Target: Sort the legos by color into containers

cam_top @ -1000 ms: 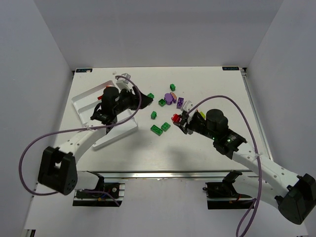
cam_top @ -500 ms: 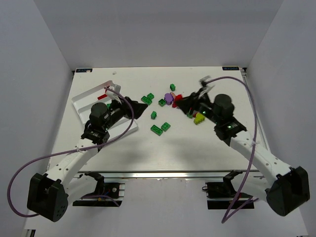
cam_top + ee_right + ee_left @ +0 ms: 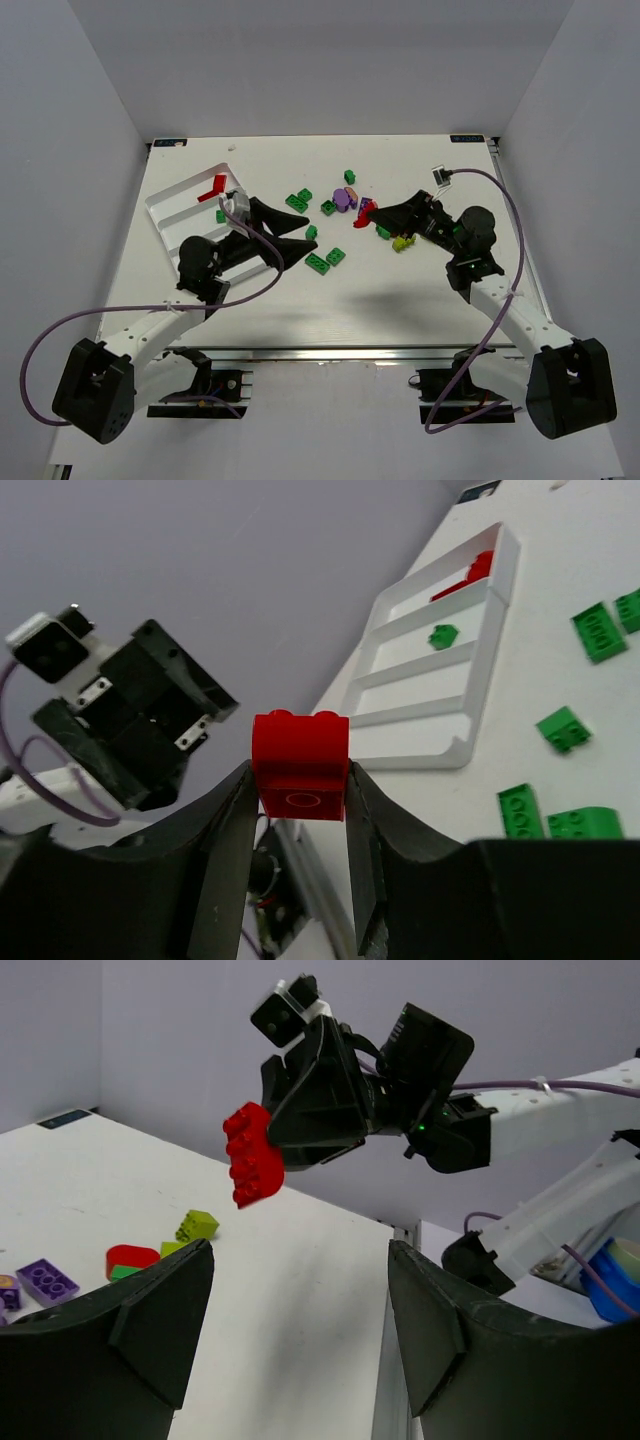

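I read right pincer (image 3: 366, 211) clamped on red brick (image 3: 300, 765), held above desk (image 3: 400, 300). Left pincer (image 3: 301, 238) agape, empty, tips near green bricks (image 3: 318, 263). Tray (image 3: 160, 212) at desk's far-left edge, red pieces (image 3: 212, 187) inside.

Bright, even light falls from overhead onto the table (image 3: 350, 310), whose white surface is nearly washed out (no hard glare spots, though). Soft, faint shadows lie on the table beneath both arms. In the wrist views the fingers (image 3: 150, 1330) of the left claw (image 3: 300, 1252) and those of the right claw (image 3: 298, 780) read as near-black shapes with little detail, while the red brick (image 3: 300, 755) above the table looks sharp and saturated.
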Controlling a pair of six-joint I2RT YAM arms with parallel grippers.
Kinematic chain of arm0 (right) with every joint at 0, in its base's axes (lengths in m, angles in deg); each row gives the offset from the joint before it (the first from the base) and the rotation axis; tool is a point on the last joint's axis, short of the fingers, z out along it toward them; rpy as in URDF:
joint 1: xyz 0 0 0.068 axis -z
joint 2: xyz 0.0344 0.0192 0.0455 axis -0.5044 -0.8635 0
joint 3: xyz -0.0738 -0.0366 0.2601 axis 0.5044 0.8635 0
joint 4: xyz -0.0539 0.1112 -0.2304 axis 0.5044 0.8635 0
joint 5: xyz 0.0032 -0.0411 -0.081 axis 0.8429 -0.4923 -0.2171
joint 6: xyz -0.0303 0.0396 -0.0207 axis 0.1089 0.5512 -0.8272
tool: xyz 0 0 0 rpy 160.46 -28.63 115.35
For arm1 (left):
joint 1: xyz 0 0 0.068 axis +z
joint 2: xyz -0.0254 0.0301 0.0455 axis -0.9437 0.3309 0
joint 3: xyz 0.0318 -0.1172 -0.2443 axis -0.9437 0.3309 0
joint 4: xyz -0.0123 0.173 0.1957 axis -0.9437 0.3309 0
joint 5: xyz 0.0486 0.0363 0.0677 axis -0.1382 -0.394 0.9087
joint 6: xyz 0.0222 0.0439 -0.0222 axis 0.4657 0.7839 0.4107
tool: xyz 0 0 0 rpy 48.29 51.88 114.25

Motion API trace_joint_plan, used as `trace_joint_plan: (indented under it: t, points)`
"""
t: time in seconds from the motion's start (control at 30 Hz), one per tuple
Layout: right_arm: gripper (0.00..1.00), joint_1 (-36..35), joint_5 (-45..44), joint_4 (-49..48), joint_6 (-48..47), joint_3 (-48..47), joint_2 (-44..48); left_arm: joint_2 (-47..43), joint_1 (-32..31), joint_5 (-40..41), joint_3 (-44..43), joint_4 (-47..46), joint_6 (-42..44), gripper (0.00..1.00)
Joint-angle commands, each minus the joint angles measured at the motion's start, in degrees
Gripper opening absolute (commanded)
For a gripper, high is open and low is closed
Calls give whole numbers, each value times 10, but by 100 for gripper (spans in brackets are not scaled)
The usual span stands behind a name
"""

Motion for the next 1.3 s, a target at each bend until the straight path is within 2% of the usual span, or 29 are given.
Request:
trace_joint_plan:
  t: [0.0, 0.13, 0.23, 0.37, 0.83, 1.07, 1.27]
  points:
    - [0, -2, 34, -116, 73, 6, 4, -4, -20, -19, 6, -19, 15, 80]
    - [0, -25, -9, -97, 77, 9, 10, 0, -45, 14, -2, 54, 81, 80]
    - [0, -83, -39, -38, 56, -10, 3, 2, -59, 48, -8, 96, 125, 79]
    - [0, -124, -64, -41, 44, -10, -10, -1, -79, 94, -10, 138, 178, 78]
    - [0, -193, -99, -51, 33, -10, -41, 5, -144, 198, -25, 206, 264, 74]
    - [0, -209, -133, -67, 31, 6, -41, 7, -174, 288, -34, 244, 298, 61]
    - [0, -211, -150, -67, 27, 12, -40, 2, -184, 333, -44, 269, 318, 49]
